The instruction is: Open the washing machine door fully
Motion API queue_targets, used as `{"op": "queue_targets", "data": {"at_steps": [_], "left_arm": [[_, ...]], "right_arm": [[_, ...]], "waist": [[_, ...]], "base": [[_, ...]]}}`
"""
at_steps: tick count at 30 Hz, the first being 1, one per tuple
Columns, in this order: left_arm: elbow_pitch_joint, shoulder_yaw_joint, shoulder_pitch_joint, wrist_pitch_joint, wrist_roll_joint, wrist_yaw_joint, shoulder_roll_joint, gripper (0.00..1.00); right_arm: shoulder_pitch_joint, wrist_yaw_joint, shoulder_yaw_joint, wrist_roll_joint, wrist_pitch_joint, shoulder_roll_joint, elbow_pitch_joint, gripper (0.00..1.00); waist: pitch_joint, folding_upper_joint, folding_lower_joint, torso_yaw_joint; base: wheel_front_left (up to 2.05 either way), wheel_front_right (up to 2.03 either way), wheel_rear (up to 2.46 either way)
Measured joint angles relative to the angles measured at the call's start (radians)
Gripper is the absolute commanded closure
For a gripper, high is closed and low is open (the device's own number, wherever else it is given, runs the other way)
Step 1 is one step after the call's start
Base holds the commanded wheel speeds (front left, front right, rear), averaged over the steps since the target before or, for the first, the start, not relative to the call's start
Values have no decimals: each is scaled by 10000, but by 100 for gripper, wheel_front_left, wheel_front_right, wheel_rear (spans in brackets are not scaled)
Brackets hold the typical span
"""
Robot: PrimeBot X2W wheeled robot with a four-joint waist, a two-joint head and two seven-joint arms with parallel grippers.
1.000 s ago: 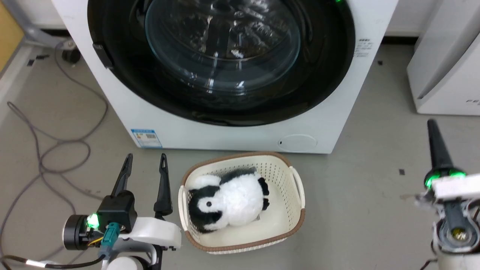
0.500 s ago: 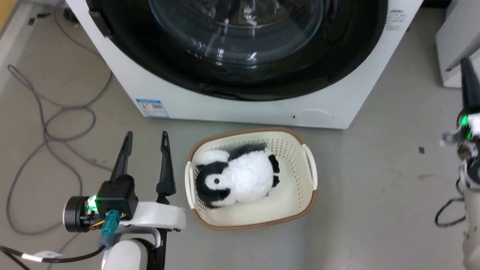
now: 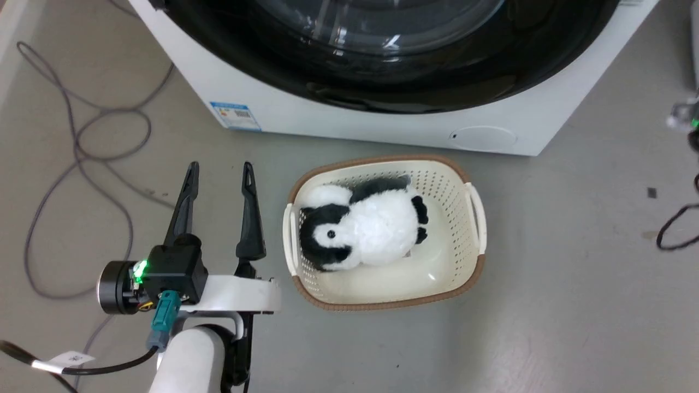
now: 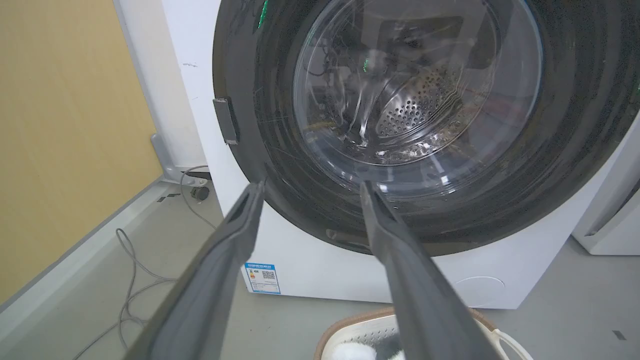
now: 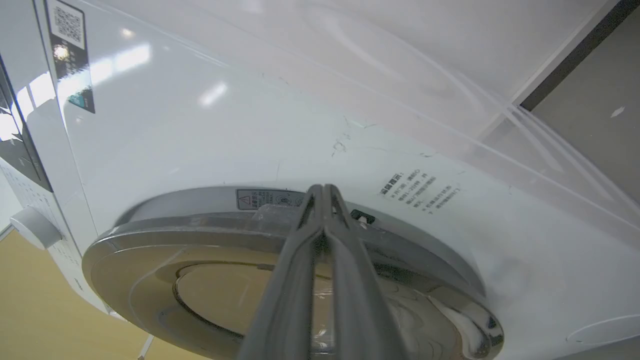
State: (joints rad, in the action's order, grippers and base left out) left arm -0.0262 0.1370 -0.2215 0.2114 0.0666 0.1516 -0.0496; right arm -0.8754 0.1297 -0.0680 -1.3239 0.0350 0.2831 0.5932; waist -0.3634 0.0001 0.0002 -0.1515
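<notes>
In the head view the left gripper (image 3: 220,165) is hovering well above the grey floor (image 3: 546,284) with its two long dark fingers spread and nothing between them. It is sitting above and to the left of the cream perforated plastic basket (image 3: 476,207), which is holding a black-and-white plush penguin (image 3: 366,232). The large round glossy black washing machine door (image 3: 393,82) is lying well ahead of those jaws, set in the front of the big white front-loading washing machine (image 3: 382,128). The danger I am judging here is the swing: if the door is hinging on the robot's left, it could be coming round into this arm, which would be blocking a full opening. In the left wrist view the released jaws are framing the door's lower left arc while standing apart from it, with a small dark tab (image 4: 225,120) on the rim above the left finger. In the right wrist view the right gripper (image 5: 322,192) is pressing its fingers together on nothing. Its tips are lying at the door's rim near a small dark catch (image 5: 362,216), though whether they are touching is hard to tell at this angle. Clenched tips are offering little purchase, so they could be slipping off the glossy rim or scraping the white front.
</notes>
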Motion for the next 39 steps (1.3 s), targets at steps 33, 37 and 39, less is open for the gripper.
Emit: {"op": "queue_targets", "data": {"at_steps": [33, 37, 39], "left_arm": [[157, 360, -690, 451, 324, 401, 0, 0], [219, 261, -654, 451, 316, 316, 0, 0], [238, 240, -634, 451, 286, 299, 0, 0]], "right_arm": [[-1648, -63, 2336, -1515, 1987, 982, 874, 100], [-1225, -63, 2495, -1645, 2311, 1009, 602, 100], [-1052, -63, 2573, -1693, 2376, 995, 500, 100]], "waist": [[-581, 0, -1, -348], [-359, 0, -1, -225], [-258, 0, -1, -165]], "base": [[0, 0, 0], [0, 0, 0], [0, 0, 0]]}}
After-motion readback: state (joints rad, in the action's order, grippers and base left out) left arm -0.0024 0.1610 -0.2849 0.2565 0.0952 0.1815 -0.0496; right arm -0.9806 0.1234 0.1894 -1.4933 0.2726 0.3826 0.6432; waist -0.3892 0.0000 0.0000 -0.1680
